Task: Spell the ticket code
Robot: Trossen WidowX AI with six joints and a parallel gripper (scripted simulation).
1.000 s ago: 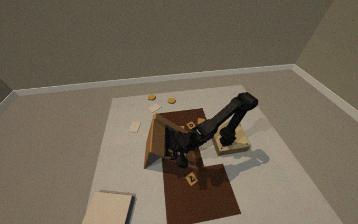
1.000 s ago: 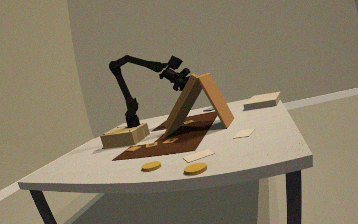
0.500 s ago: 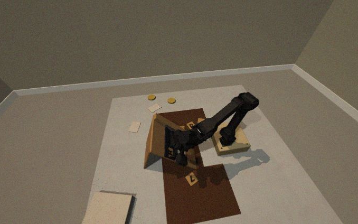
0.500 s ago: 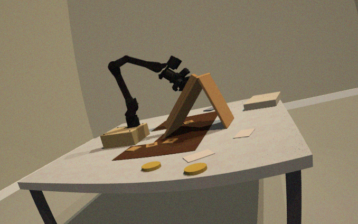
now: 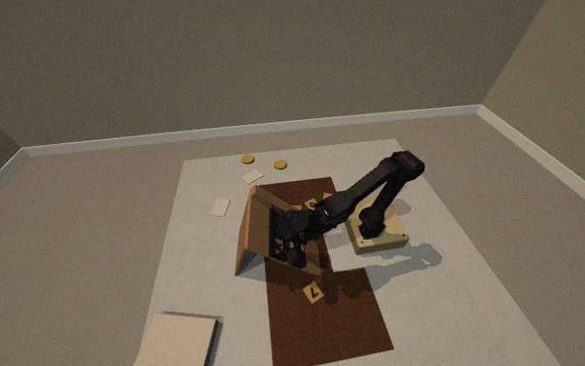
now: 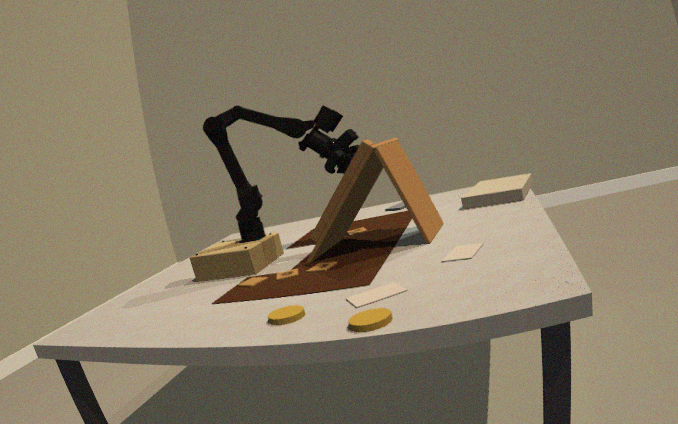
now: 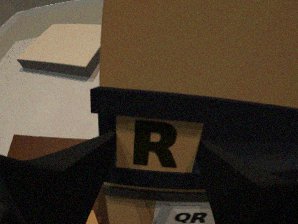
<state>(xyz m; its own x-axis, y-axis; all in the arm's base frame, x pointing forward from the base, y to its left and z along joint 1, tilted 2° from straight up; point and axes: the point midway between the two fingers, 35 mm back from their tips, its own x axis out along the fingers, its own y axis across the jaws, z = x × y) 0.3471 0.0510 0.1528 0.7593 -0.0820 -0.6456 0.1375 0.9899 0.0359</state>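
Observation:
An orange A-frame board [image 5: 253, 227] [image 6: 410, 184] [image 7: 200, 30] stands on the brown mat [image 5: 331, 327] [image 6: 331, 279]. It carries a dark letter rail [image 5: 273, 223] [image 7: 220, 106] on its arm-side face. My gripper [image 5: 286, 242] [image 6: 337, 158] [image 7: 157, 141] is shut on the tile marked R [image 5: 278, 245] [image 7: 156, 141] and holds it against the rail. The ticket [image 7: 189, 217], printed QR, shows below the tile in the wrist view. One loose tile [image 5: 313, 292] lies on the mat in front of the board. Others [image 5: 311, 203] [image 6: 322, 265] [image 6: 286, 273] lie behind it.
The arm's wooden base [image 5: 379, 234] [image 6: 236, 256] stands right of the mat. Two yellow discs [image 5: 248, 159] [image 5: 279, 164] [image 6: 285, 314] [image 6: 369, 319] and two pale cards [image 5: 253, 175] [image 5: 220, 206] [image 6: 376, 293] [image 6: 462, 251] lie on the table. A flat box [image 5: 177, 338] [image 6: 495, 190] [image 7: 60, 50] sits at a corner.

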